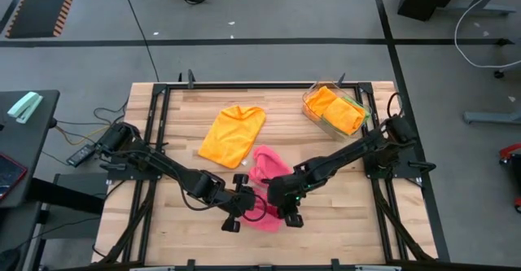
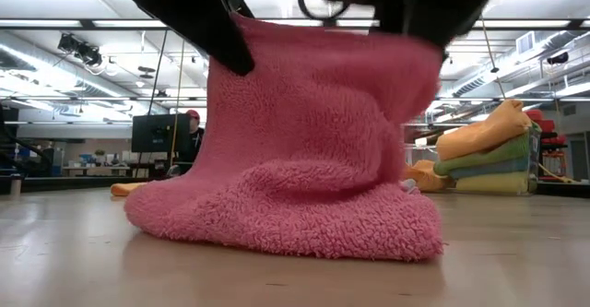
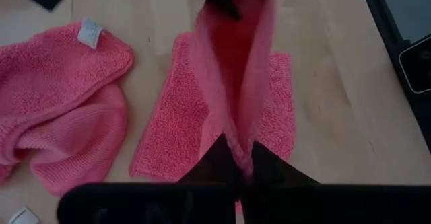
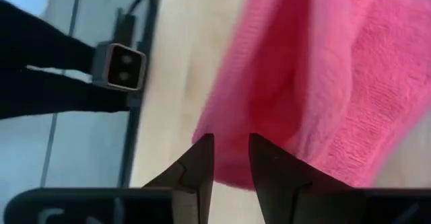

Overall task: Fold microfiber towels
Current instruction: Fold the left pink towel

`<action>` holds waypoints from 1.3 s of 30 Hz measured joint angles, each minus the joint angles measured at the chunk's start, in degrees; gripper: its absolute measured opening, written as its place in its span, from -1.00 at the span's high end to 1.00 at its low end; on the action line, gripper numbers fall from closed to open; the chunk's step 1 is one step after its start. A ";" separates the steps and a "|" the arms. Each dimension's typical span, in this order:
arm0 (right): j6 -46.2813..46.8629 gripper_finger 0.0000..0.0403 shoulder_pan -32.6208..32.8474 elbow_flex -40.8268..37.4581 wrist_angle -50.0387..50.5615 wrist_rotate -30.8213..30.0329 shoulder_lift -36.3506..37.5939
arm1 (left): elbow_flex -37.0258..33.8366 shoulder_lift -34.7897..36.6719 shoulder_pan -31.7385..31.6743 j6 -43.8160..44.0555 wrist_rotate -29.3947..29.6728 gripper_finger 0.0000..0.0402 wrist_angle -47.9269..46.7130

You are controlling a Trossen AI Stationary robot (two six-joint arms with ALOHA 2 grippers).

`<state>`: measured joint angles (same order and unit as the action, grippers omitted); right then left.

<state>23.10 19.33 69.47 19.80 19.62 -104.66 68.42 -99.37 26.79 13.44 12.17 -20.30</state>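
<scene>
Wooden slatted table (image 1: 187,246) carries a fluffy pink microfiber towel (image 1: 264,173) near its front middle — soft, light, sure to sag, so edges suit best. Left gripper (image 1: 242,203) pinches its raised fold; right gripper (image 1: 286,208) shows a gap — hold unclear.

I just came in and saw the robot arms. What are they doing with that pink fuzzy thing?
Both arms are working on a pink towel near the table's front edge. The left gripper has its jaws shut on a raised fold of it, and the right gripper is right at its edge. An orange towel lies spread behind, and folded towels sit in a clear tray at the back right.
</scene>
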 joint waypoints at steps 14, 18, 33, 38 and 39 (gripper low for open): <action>-8.21 0.43 6.60 4.83 3.77 -14.89 0.22 | -0.05 0.00 0.20 0.92 -1.54 0.94 -0.76; -12.46 0.33 6.54 4.83 6.44 -15.09 0.22 | -0.07 0.00 0.20 0.50 -1.93 0.90 -0.73; -34.91 0.54 4.83 2.03 10.02 -16.48 0.20 | -0.07 0.00 0.17 0.74 -3.22 0.97 -0.98; -33.99 0.95 4.86 2.03 9.63 -19.66 0.20 | -0.07 0.00 0.17 0.93 -2.98 0.92 -1.07; -33.69 0.96 4.86 2.11 9.72 -19.70 0.20 | -0.07 0.00 0.15 0.93 -2.98 0.92 -1.09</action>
<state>-10.60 24.19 71.58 29.52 -0.07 -104.47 68.36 -99.37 26.94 14.37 9.19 -21.39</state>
